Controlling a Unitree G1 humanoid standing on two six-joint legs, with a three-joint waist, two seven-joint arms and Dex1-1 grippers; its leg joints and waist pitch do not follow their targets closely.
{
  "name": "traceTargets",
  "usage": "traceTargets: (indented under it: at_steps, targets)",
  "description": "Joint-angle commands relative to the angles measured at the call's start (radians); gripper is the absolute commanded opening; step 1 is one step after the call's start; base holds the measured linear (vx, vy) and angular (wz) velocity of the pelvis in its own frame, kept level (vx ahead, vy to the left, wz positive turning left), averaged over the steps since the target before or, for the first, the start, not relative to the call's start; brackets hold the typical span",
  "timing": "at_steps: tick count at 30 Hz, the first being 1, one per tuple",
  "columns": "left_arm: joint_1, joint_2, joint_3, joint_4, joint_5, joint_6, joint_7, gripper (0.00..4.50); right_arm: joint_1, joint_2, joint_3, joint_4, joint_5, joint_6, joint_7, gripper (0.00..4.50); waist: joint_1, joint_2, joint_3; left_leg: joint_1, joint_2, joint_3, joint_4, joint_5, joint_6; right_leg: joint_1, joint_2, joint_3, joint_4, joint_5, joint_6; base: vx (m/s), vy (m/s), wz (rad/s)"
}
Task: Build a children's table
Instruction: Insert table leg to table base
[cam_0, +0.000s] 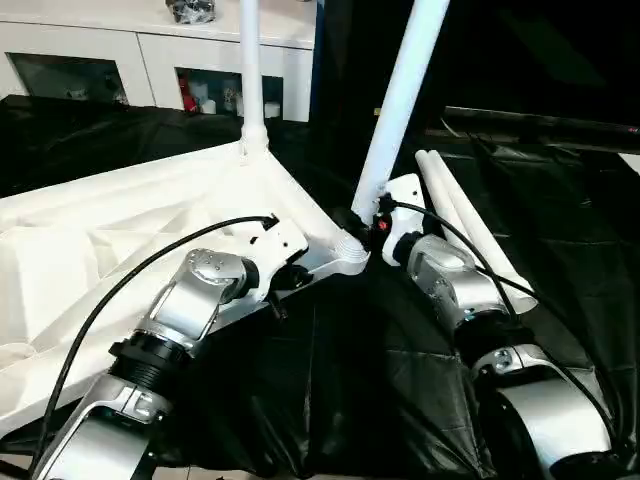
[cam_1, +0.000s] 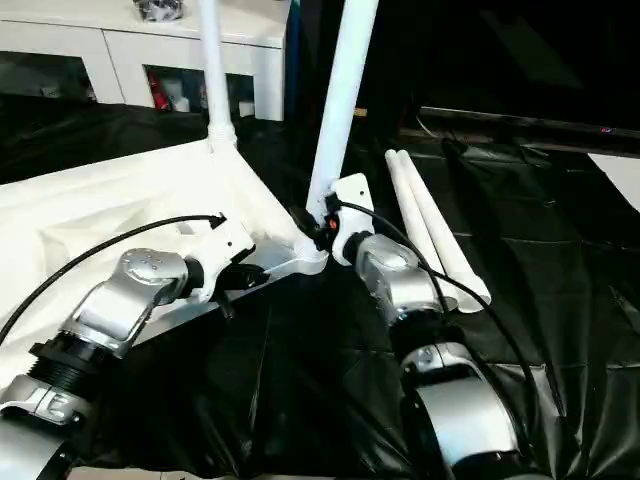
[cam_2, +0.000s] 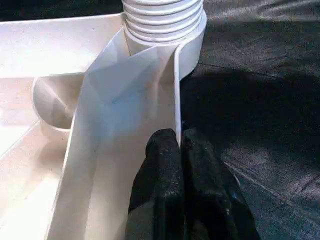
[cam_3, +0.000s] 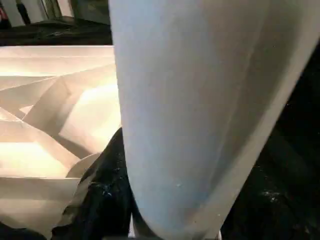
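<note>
A: Left gripper (cam_2: 179, 150) pinches the tabletop (cam_0: 120, 230) rim; top lies upside down on the black table (cam_0: 400, 380).
B: Right gripper (cam_0: 372, 225) clamps the leg (cam_0: 400, 100) at the near corner socket. Plastic's probably light, stiff, slick; grip low.

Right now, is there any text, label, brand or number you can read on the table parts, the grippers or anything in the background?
None can be read.
Tabletop, standing legs, spare legs: plain white, no marking.
Right gripper: a small red spot on its housing, no letters.
Items in the cabinet behind: too small and blurred to read.
</note>
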Motion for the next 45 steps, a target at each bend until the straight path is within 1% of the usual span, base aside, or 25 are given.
traceTargets:
  at_steps: [1,3,4,6,7,8,10,12,13,15,16,18,19,21,24,25,28,30,32,33,34,38,40,41,45]
  targets:
    - [-0.045,-0.021,-0.01,-0.071,-0.02,-0.029,-0.014,0.0,0.065,0.018,0.02,0.14,-0.035,0.084,-0.017,1.86,0.007,0.018,-0.04,-0.007,0.031,-0.007,-0.082,-0.248,-0.007,0.041,-0.079,0.043,-0.074,-0.299,-0.198,0.0,0.0,0.0]
    - [-0.045,-0.018,-0.01,-0.07,-0.015,-0.03,-0.012,0.0,0.061,0.018,0.015,0.149,-0.036,0.076,-0.016,1.86,0.007,0.018,-0.04,-0.007,0.031,-0.008,-0.083,-0.257,-0.009,0.039,-0.079,0.044,-0.078,-0.322,-0.185,0.0,0.0,0.0]
    - [-0.04,-0.015,-0.01,-0.081,-0.013,-0.024,-0.011,0.0,0.058,0.018,0.005,0.15,-0.026,0.068,-0.003,2.42,0.008,0.019,-0.04,-0.008,0.031,-0.008,-0.083,-0.253,-0.009,0.04,-0.079,0.044,-0.077,-0.315,-0.184,0.0,0.0,0.0]
    - [-0.037,-0.013,-0.01,-0.089,-0.015,-0.024,-0.013,0.0,0.056,0.017,-0.001,0.149,-0.022,0.067,0.003,2.56,0.007,0.019,-0.043,-0.006,0.032,-0.008,-0.081,-0.238,-0.007,0.039,-0.079,0.044,-0.074,-0.293,-0.195,0.0,0.0,0.0]
    - [-0.028,-0.005,-0.014,-0.103,-0.021,-0.033,-0.03,0.0,0.052,0.013,-0.012,0.135,-0.008,0.069,0.029,2.62,0.012,0.018,-0.045,-0.007,0.031,-0.003,-0.077,-0.211,-0.003,0.041,-0.078,0.046,-0.069,-0.232,-0.207,0.0,0.0,0.0]
    - [-0.025,-0.003,-0.015,-0.105,-0.024,-0.039,-0.037,0.0,0.049,0.011,-0.018,0.126,0.0,0.072,0.046,2.86,0.012,0.017,-0.048,-0.009,0.032,-0.004,-0.077,-0.187,-0.001,0.046,-0.078,0.045,-0.062,-0.195,-0.215,0.0,0.0,0.0]
    - [-0.021,0.003,-0.016,-0.097,-0.027,-0.059,-0.049,0.0,0.047,0.006,-0.019,0.11,0.003,0.069,0.071,3.03,0.012,0.019,-0.05,-0.011,0.03,-0.001,-0.072,-0.117,0.018,0.049,-0.073,0.042,-0.05,-0.078,-0.243,0.0,0.0,0.0]
    - [-0.019,0.008,-0.019,-0.094,-0.026,-0.071,-0.055,0.0,0.05,0.001,-0.018,0.095,0.006,0.072,0.088,3.19,0.014,0.019,-0.055,-0.013,0.028,0.002,-0.066,-0.069,0.032,0.054,-0.074,0.042,-0.043,-0.008,-0.262,0.0,0.0,0.0]
    - [-0.013,0.013,-0.02,-0.096,-0.034,-0.082,-0.075,0.0,0.056,-0.007,-0.02,0.065,0.014,0.083,0.117,3.31,0.017,0.014,-0.06,-0.015,0.025,0.004,-0.059,-0.016,0.049,0.059,-0.071,0.042,-0.034,0.072,-0.273,0.0,0.0,0.0]
    - [-0.008,0.021,-0.023,-0.096,-0.038,-0.104,-0.093,0.0,0.065,-0.017,-0.018,0.035,0.018,0.093,0.142,3.46,0.018,0.017,-0.058,-0.017,0.025,0.005,-0.057,0.013,0.076,0.056,-0.068,0.04,-0.033,0.117,-0.287,0.0,0.0,0.0]
    - [-0.004,0.027,-0.026,-0.099,-0.04,-0.114,-0.106,0.0,0.072,-0.027,-0.012,0.014,0.016,0.093,0.166,3.56,0.021,0.017,-0.057,-0.017,0.027,0.006,-0.057,0.003,0.083,0.056,-0.072,0.04,-0.034,0.104,-0.289,0.0,0.0,0.0]
    - [0.003,0.036,-0.029,-0.105,-0.047,-0.127,-0.127,0.0,0.086,-0.039,-0.001,-0.023,0.016,0.096,0.198,3.68,0.024,0.024,-0.056,-0.012,0.031,0.006,-0.058,-0.023,0.078,0.054,-0.073,0.039,-0.035,0.076,-0.288,0.0,0.0,0.0]
    - [0.003,0.036,-0.029,-0.105,-0.047,-0.127,-0.127,0.0,0.086,-0.039,-0.001,-0.023,0.016,0.096,0.198,3.78,0.025,0.021,-0.055,-0.012,0.032,0.008,-0.059,-0.04,0.072,0.053,-0.073,0.039,-0.036,0.052,-0.287,0.0,0.0,0.0]
    - [0.011,0.049,-0.034,-0.111,-0.056,-0.148,-0.161,0.0,0.113,-0.062,0.016,-0.086,0.02,0.104,0.264,3.78,0.029,0.024,-0.054,-0.01,0.032,0.009,-0.058,-0.054,0.062,0.052,-0.073,0.039,-0.037,0.03,-0.286,0.0,0.0,0.0]
    - [0.022,0.075,-0.042,-0.121,-0.078,-0.185,-0.23,0.0,0.168,-0.118,0.056,-0.196,0.029,0.119,0.393,3.78,0.036,0.027,-0.054,-0.01,0.031,0.009,-0.056,-0.035,0.062,0.054,-0.071,0.039,-0.034,0.056,-0.281,0.0,0.0,0.0]
    - [0.027,0.087,-0.047,-0.127,-0.087,-0.197,-0.262,0.0,0.19,-0.144,0.072,-0.231,0.029,0.118,0.445,3.78,0.04,0.025,-0.054,-0.009,0.031,0.011,-0.054,-0.028,0.074,0.054,-0.069,0.038,-0.032,0.08,-0.282,0.0,0.0,0.0]
    - [0.039,0.108,-0.057,-0.131,-0.101,-0.23,-0.325,0.0,0.234,-0.194,0.102,-0.3,0.032,0.114,0.549,3.78,0.046,0.026,-0.055,-0.012,0.031,0.009,-0.051,-0.006,0.085,0.056,-0.071,0.037,-0.028,0.104,-0.287,0.0,0.0,0.0]
    - [0.041,0.116,-0.06,-0.133,-0.104,-0.231,-0.341,0.0,0.243,-0.206,0.108,-0.315,0.034,0.113,0.573,3.78,0.047,0.027,-0.054,-0.013,0.032,0.009,-0.051,-0.016,0.084,0.055,-0.072,0.037,-0.028,0.092,-0.29,0.0,0.0,0.0]
    - [0.053,0.147,-0.074,-0.136,-0.119,-0.255,-0.415,0.0,0.283,-0.262,0.133,-0.396,0.053,0.131,0.682,3.78,0.055,0.031,-0.048,-0.012,0.034,0.009,-0.054,-0.078,0.065,0.054,-0.072,0.036,-0.037,0.008,-0.277,0.0,0.0,0.0]
    - [0.053,0.149,-0.074,-0.136,-0.12,-0.256,-0.418,0.0,0.285,-0.265,0.134,-0.401,0.054,0.133,0.687,3.78,0.058,0.029,-0.047,-0.011,0.035,0.009,-0.054,-0.092,0.064,0.055,-0.072,0.037,-0.039,-0.012,-0.27,0.0,0.0,0.0]
    - [0.053,0.155,-0.076,-0.133,-0.124,-0.268,-0.435,0.0,0.294,-0.276,0.139,-0.423,0.061,0.142,0.708,3.78,0.061,0.033,-0.045,-0.012,0.036,0.009,-0.055,-0.108,0.059,0.053,-0.072,0.037,-0.042,-0.044,-0.263,0.0,0.0,0.0]
    - [0.048,0.172,-0.084,-0.113,-0.13,-0.303,-0.488,0.0,0.326,-0.313,0.167,-0.494,0.075,0.162,0.788,3.78,0.063,0.033,-0.044,-0.012,0.037,0.007,-0.056,-0.132,0.041,0.051,-0.074,0.037,-0.047,-0.119,-0.248,0.0,0.0,0.0]
    - [0.043,0.179,-0.088,-0.095,-0.126,-0.316,-0.507,0.0,0.34,-0.331,0.192,-0.518,0.066,0.167,0.826,3.78,0.065,0.037,-0.044,-0.011,0.036,0.008,-0.054,-0.13,0.039,0.047,-0.073,0.038,-0.048,-0.121,-0.244,0.0,0.0,0.0]
    - [0.04,0.18,-0.09,-0.087,-0.121,-0.322,-0.507,0.0,0.343,-0.333,0.199,-0.52,0.059,0.165,0.828,3.63,0.066,0.035,-0.047,-0.016,0.035,0.006,-0.053,-0.111,0.04,0.051,-0.073,0.038,-0.044,-0.102,-0.243,0.0,0.0,0.0]
    - [0.027,0.176,-0.088,-0.052,-0.111,-0.339,-0.503,0.0,0.355,-0.326,0.211,-0.528,0.045,0.166,0.819,3.33,0.066,0.036,-0.047,-0.015,0.034,0.005,-0.053,-0.111,0.031,0.05,-0.073,0.036,-0.044,-0.109,-0.243,0.0,0.0,0.0]
